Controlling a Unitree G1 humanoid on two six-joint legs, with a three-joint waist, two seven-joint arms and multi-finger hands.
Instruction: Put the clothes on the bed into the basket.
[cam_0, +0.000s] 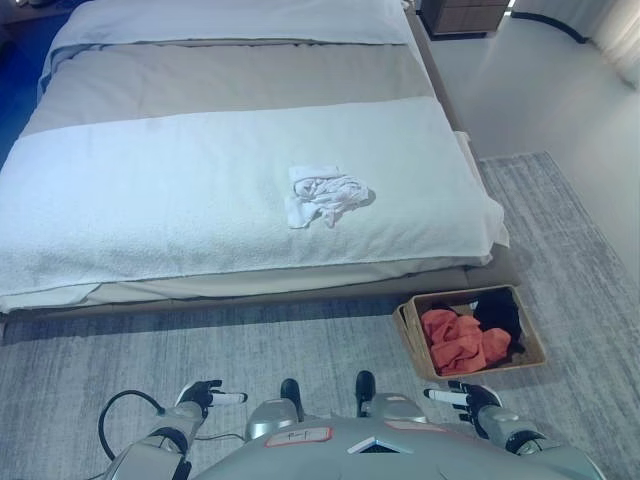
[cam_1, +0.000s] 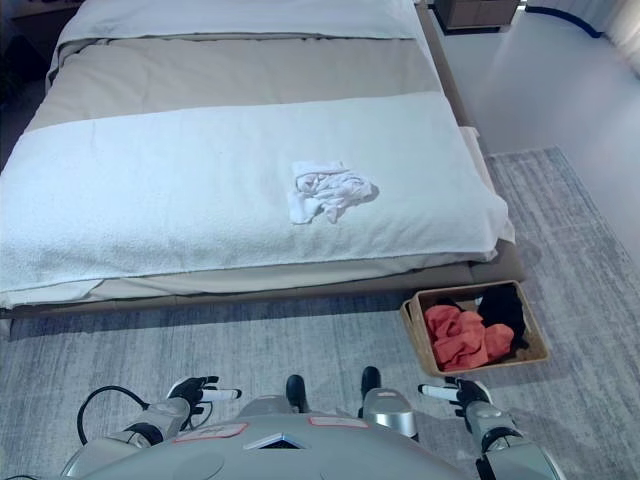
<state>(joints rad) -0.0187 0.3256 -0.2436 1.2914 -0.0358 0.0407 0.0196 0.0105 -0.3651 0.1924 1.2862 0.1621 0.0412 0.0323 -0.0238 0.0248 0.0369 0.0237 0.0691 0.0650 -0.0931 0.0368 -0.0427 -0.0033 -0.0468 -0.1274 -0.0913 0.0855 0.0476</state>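
Note:
A crumpled white garment (cam_0: 325, 194) lies on the white blanket of the bed (cam_0: 150, 200), right of its middle. A brown woven basket (cam_0: 535, 340) stands on the rug at the bed's front right corner and holds an orange garment (cam_0: 458, 338) and a black one (cam_0: 500, 315). My left hand (cam_0: 205, 396) is low at the lower left and my right hand (cam_0: 468, 398) is low at the lower right, just in front of the basket. Both have straight fingers and hold nothing, and both are well away from the white garment.
The bed fills the upper part of the view, with a beige sheet (cam_0: 230, 80) and a white one further back. A grey rug (cam_0: 250, 350) covers the floor in front. A dark nightstand (cam_0: 465, 15) stands at the far right of the bedhead.

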